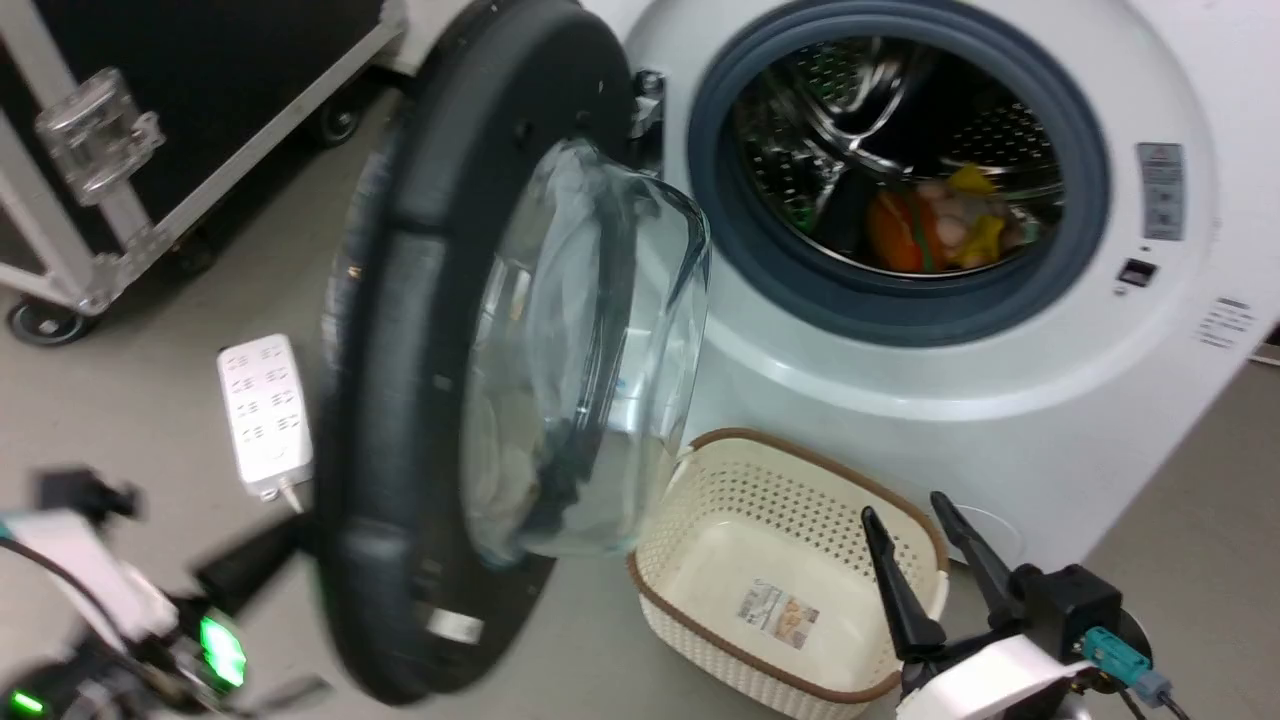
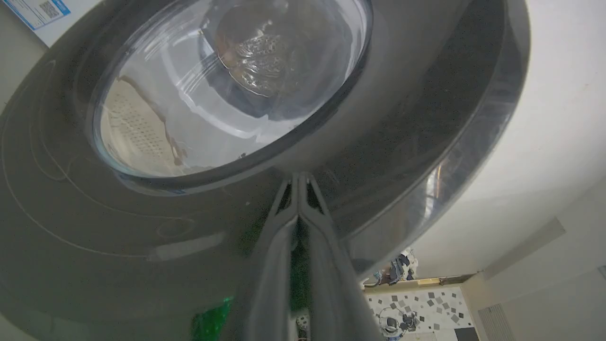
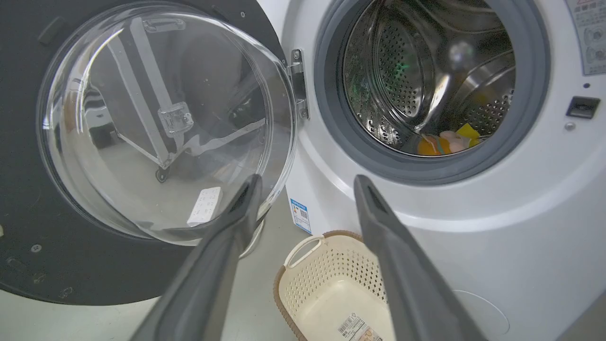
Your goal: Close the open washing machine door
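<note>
Left claw [image 2: 299, 179], fingers pressed together, tips apparently touching the outer face of the washing machine door [image 1: 400, 400], which stands open, swung out left of the port. Step in hand, as judged: pushing it shut. The next move calls for a steady rightward sweep until the latch catches. Count: one power strip [image 1: 265, 410], one door, one basket [image 1: 700, 445], one washing machine [image 1: 1050, 420], two claws. Right claw [image 1: 905, 515] spread, empty.
</note>
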Robot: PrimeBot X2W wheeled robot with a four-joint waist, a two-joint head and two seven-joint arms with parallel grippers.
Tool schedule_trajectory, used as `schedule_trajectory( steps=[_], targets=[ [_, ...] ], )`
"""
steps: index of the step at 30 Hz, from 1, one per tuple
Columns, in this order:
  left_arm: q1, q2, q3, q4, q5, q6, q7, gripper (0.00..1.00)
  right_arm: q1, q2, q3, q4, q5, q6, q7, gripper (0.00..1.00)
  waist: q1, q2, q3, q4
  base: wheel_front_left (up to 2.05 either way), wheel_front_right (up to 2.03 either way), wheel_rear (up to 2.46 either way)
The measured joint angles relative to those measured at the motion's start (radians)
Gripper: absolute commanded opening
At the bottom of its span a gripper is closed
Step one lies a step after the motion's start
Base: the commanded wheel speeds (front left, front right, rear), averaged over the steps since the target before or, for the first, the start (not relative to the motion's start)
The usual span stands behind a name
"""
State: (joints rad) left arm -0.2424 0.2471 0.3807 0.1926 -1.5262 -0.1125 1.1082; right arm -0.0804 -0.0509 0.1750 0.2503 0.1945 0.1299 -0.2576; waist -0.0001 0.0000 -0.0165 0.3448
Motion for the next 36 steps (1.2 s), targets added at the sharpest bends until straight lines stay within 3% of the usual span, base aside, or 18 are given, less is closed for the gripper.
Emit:
schedule_trajectory(
  steps=[5,10,22,25,30,32,33,36],
  targets=[
    [0.131,-0.12,-0.077,-0.089,-0.006,0.014,0.022,0.0,0.002,0.0,-0.033,-0.001,-0.007,0.0,0.0,1.0,0.0,0.0,-0.011,-0.05,0.0,0.0,0.0],
    [0.217,-0.188,-0.15,-0.118,-0.036,0.009,-0.02,0.0,0.005,0.001,-0.059,0.0,-0.016,0.0,-0.001,1.0,0.0,0.0,-0.012,-0.122,0.0,0.0,0.0],
    [0.187,-0.195,-0.435,-0.048,-0.253,-0.014,-0.381,0.0,0.001,0.001,-0.072,0.014,-0.028,0.0,-0.001,1.0,0.0002,0.0001,0.023,-0.384,0.0,0.0,0.0],
    [0.124,-0.194,-0.495,-0.048,-0.273,-0.014,-0.457,0.0,-0.001,0.001,-0.086,0.014,-0.028,0.0,-0.001,1.0,0.0002,0.0,0.043,-0.46,0.0,0.0,0.0],
    [-0.062,-0.196,-0.591,-0.024,-0.314,-0.014,-0.672,0.0,-0.001,0.001,-0.08,0.023,-0.018,0.0,-0.001,1.0,0.0003,0.0001,0.079,-0.571,0.0,0.0,0.0],
    [-0.115,-0.197,-0.626,-0.041,-0.339,-0.014,-0.745,0.0,0.0,0.001,-0.077,0.023,-0.01,0.0,-0.001,1.0,0.0003,0.0001,0.091,-0.604,0.0,0.0,0.0],
    [-0.13,-0.203,-0.658,-0.049,-0.344,-0.014,-0.836,0.0,0.002,0.001,-0.076,0.022,0.001,0.0,-0.001,1.0,0.0003,0.0001,0.1,-0.625,0.0,0.0,0.0],
    [-0.101,-0.203,-0.65,-0.04,-0.289,-0.014,-0.874,0.0,0.006,-0.002,-0.062,0.012,0.001,0.0,-0.001,1.0,0.0002,0.0001,0.099,-0.604,0.0,0.0,0.0]
  ],
)
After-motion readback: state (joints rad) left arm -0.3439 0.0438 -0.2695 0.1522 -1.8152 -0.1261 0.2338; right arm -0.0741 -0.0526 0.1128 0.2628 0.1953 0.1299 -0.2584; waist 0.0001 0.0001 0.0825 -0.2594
